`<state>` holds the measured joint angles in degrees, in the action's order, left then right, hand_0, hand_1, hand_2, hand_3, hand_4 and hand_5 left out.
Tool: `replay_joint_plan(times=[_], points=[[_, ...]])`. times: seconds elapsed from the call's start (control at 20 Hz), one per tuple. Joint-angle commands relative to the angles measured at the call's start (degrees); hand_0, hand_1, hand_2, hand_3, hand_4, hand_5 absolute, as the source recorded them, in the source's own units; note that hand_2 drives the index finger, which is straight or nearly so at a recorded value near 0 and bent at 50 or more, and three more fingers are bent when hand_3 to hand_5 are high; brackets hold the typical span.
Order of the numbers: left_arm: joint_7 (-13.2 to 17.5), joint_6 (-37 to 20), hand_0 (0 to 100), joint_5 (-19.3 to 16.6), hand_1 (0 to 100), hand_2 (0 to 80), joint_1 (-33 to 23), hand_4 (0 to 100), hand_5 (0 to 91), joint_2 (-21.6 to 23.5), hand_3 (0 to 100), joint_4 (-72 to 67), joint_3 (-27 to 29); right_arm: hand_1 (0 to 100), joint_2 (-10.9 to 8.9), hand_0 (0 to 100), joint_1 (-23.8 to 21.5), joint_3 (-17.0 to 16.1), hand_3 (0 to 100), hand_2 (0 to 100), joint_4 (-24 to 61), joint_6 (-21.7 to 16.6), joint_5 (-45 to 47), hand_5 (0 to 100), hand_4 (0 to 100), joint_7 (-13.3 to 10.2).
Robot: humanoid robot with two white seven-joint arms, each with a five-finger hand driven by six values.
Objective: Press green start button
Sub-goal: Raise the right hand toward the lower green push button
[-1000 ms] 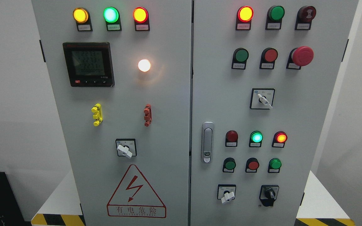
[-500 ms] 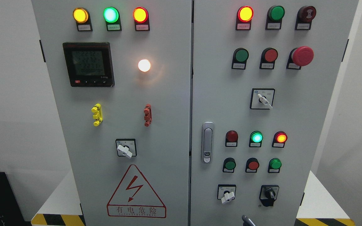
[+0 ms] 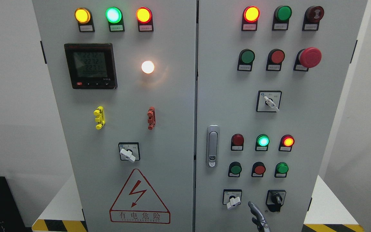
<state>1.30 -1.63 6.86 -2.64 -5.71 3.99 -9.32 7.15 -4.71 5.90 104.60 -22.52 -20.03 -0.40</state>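
The grey control cabinet (image 3: 172, 96) fills the head view. Its right door carries green push buttons: one in the upper row (image 3: 247, 56), and two in the lower row at the left (image 3: 236, 169) and at the right (image 3: 282, 168). A lit green lamp (image 3: 263, 140) sits above the lower row. My right hand (image 3: 257, 214) rises from the bottom edge, below the lower row, between the white selector switch (image 3: 233, 198) and the black selector switch (image 3: 276, 199). It touches no button. The left arm is out of view.
A red mushroom stop button (image 3: 310, 57) sticks out at the upper right. A door handle (image 3: 212, 146) sits at the right door's left edge. Red buttons (image 3: 259, 169) stand between the green ones. A hazard-striped platform edge (image 3: 330, 227) runs along the bottom.
My right hand has come up from the bottom edge: absent a second ago, only its tip half a second ago, now higher between the two selector switches.
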Motion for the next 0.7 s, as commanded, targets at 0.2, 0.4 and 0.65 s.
replay_joint_plan(times=[0.2,0.4,0.65], points=[[0.02,-0.04,12,0.0,56,0.0,-0.08,0,0.0,0.0,0,-0.03,0.0,23,0.23,14,3.21,-5.19,47,0,-1.86,-0.16,-17.83,44,46,-2.06],[0.02,-0.04,12,0.0,56,0.0,0.01,0,0.0,0.0,0,0.05,0.0,24,0.23,15,4.61,-6.86,55,0,-1.68,-0.16,-24.42,55,54,-3.03],[0.02,-0.04,12,0.0,56,0.0,-0.08,0,0.0,0.0,0,-0.03,0.0,29,0.32,24,7.07,-8.62,62,0,-1.51,-0.16,-31.98,66,61,-3.64]])
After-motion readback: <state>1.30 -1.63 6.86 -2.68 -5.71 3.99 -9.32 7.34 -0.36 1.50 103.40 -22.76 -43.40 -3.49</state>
